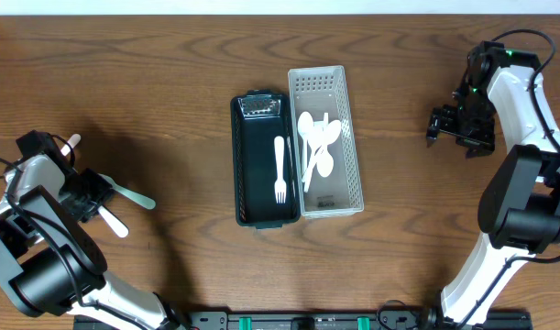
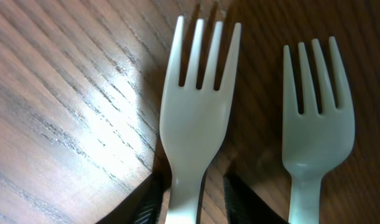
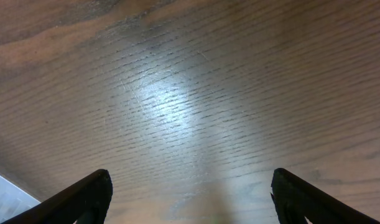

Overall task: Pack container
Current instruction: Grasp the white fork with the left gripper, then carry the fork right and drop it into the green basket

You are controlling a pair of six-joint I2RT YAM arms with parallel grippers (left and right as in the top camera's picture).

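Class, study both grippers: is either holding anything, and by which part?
Nothing gripped yet. The left gripper straddles the white fork at its handle below the head, jaws not closed. The right gripper is open, empty.

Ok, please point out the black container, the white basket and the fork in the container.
Black container point(image 1: 254, 174): overhead view, bare floor on its left side.
White basket point(image 1: 318, 85): overhead view, bare floor at far end.
Fork point(image 1: 280, 158): overhead view, middle of handle.

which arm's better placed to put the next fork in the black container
Left. The left gripper straddles the handle of a fork, with another fork beside it. The right gripper hangs open over bare table, no fork near.
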